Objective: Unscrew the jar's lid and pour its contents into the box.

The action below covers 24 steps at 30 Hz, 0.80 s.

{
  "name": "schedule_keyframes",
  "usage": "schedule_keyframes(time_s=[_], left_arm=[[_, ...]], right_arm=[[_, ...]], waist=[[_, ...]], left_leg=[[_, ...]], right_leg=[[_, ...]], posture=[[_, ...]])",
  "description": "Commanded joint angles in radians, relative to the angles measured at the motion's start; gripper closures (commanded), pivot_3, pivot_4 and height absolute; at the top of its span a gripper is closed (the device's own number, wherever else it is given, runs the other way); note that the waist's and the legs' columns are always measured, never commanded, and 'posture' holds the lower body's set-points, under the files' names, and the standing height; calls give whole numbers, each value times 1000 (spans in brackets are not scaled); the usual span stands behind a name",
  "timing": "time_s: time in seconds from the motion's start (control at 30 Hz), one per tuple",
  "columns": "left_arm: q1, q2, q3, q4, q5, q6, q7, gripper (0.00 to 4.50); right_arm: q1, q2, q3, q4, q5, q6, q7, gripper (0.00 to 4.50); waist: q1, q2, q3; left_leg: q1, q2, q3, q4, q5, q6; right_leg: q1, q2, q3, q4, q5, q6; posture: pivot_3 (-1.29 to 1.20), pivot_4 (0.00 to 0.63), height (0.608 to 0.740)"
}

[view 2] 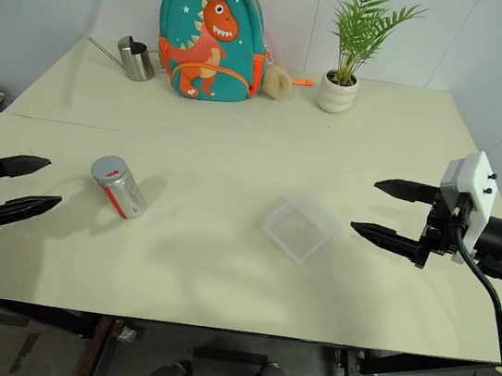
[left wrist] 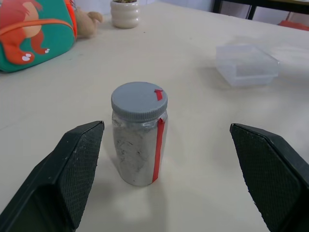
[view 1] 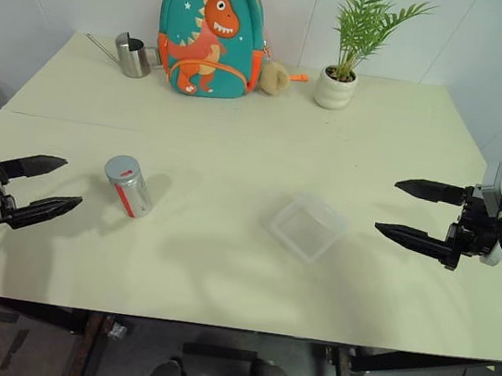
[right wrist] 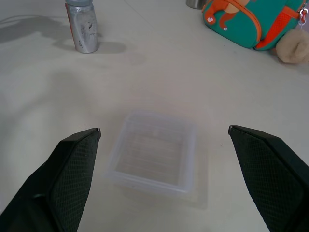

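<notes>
The jar (view 1: 129,188) stands upright on the left half of the table, silvery inside with a red stripe down its side. Its grey lid (left wrist: 139,100) with a small red mark is screwed on. The contents cannot be made out. My left gripper (view 1: 50,186) hovers open just left of the jar, apart from it. The clear box (view 1: 307,226) lies right of the table's centre, and looks empty. My right gripper (view 1: 402,209) hangs open to the right of the box, pointing toward it, touching nothing.
A dinosaur backpack (view 1: 209,31) with a plush toy (view 1: 274,78) stands at the table's far edge. A steel watering can (view 1: 133,55) is to its left and a potted plant (view 1: 342,70) to its right. The table's front edge (view 1: 232,324) runs nearer to me than both grippers.
</notes>
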<state>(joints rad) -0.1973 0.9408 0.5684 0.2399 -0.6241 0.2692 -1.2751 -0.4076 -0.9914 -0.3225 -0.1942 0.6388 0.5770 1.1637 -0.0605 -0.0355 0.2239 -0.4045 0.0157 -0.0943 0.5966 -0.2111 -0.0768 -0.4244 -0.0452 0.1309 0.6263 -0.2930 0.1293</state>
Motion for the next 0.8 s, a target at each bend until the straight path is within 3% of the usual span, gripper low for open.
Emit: schedule_keyframes(time_s=[0.03,0.43,0.8], left_arm=[[-11,-10,9,-44,-12,-18,18,47],[159,-119,88,-279,-35,14,189,47],[249,-321,40,-540,55,-9,545,47]], right_arm=[[-18,11,-11,-28,18,-22,-13,0],[-62,60,55,-29,34,-28,-8,0],[-181,153,175,108,-11,-125,92,0]], waist=[[0,0,0],[-1,0,0],[-2,0,0]], left_leg=[[0,0,0,0,0,0],[0,0,1,1,0,0],[1,-1,1,12,-1,-1]], right_leg=[[0,0,0,0,0,0],[0,0,1,0,2,3],[6,0,3,-1,3,2]], posture=[[0,150,740],[0,150,740],[0,150,740]])
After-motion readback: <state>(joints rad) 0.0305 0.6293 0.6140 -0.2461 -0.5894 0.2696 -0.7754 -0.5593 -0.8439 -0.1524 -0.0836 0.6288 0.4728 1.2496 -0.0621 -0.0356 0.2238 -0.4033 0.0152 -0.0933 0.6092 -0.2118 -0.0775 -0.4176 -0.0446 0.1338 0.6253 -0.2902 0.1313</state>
